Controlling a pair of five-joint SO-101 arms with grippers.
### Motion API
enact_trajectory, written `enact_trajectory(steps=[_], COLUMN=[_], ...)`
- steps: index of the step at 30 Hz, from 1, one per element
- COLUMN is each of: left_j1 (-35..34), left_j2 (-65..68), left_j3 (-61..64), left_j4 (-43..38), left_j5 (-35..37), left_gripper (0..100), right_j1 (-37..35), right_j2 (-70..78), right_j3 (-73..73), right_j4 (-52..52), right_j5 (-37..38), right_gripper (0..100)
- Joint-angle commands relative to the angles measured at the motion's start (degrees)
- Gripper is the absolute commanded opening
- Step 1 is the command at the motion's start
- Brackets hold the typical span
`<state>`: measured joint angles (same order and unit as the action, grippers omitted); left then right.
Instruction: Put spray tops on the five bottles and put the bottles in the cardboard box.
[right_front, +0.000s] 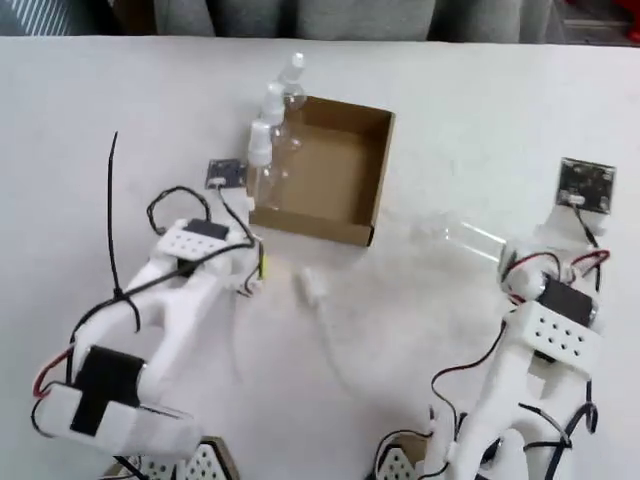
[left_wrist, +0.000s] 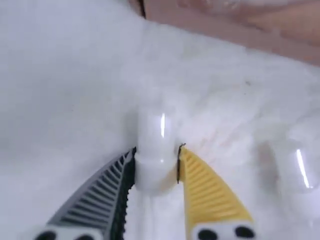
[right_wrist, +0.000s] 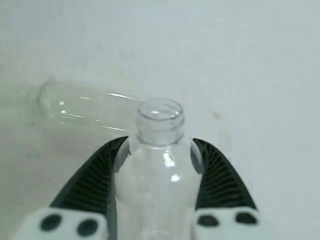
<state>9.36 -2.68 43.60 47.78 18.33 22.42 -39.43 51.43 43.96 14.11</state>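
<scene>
Left gripper (left_wrist: 156, 156), at seven o'clock of the cardboard box (right_front: 310, 226), pinches a spray top (left_wrist: 152, 127) between its tips. Right gripper (right_wrist: 160, 145) is closed around a capless bottle (right_wrist: 159, 190) at the shoulder, with the neck past the tips.

We saw a white table (right_front: 480, 110) spreading across the high view. Beyond its far edge ran a grey band (right_front: 360, 15), with a red patch (right_front: 600, 15) at one corner and a blue-and-white striped patch (right_front: 35, 15) at the other.

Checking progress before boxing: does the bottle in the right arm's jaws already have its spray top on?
No, that bottle has a bare, open neck.
</scene>
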Motion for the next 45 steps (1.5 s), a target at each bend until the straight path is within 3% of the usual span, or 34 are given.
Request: enact_trajectory(steps=[1, 8, 14, 19, 26, 32, 35, 39, 45], left_j1=[0.57, 0.66, 0.57, 0.13, 0.13, -0.57, -1.63, -4.0, -3.91], left_j2=[-7.08, -15.52, -16.04, -16.4, -16.57, -23.96, -31.78, -43.47, -58.33], left_j3=[4.4, 12.22, 12.4, 12.4, 11.08, 7.12, 6.33, 5.63, 2.55], left_j4=[-5.54, -11.78, -11.78, -11.78, -11.25, -2.37, 1.05, 1.67, 1.67], left_j5=[-1.41, -1.76, -1.76, -1.76, -1.67, -1.76, -1.76, -3.34, -11.25], left_gripper=[2, 2, 2, 2, 2, 2, 2, 2, 2], right_j1=[-4.44, -6.55, -9.54, -17.8, -35.47, -47.6, -53.05, -57.01, -57.54], right_j2=[-2.95, -15.08, -29.93, -43.21, -63.34, -63.08, -63.96, -63.96, -63.78], right_j3=[-1.93, 12.48, 21.45, 27.6, 37.45, 39.03, 40.44, 44.13, 45.45], right_j4=[-5.85, -28.79, -43.3, -43.47, -42.07, -33.45, -32.48, -31.34, -27.38], right_j5=[-0.79, -1.23, -18.81, -21.1, -21.1, -20.84, -16.35, -12.04, -18.2], right_gripper=[1.7, 1.7, 1.7, 1.9, 1.7, 1.7, 1.7, 1.7, 1.7])
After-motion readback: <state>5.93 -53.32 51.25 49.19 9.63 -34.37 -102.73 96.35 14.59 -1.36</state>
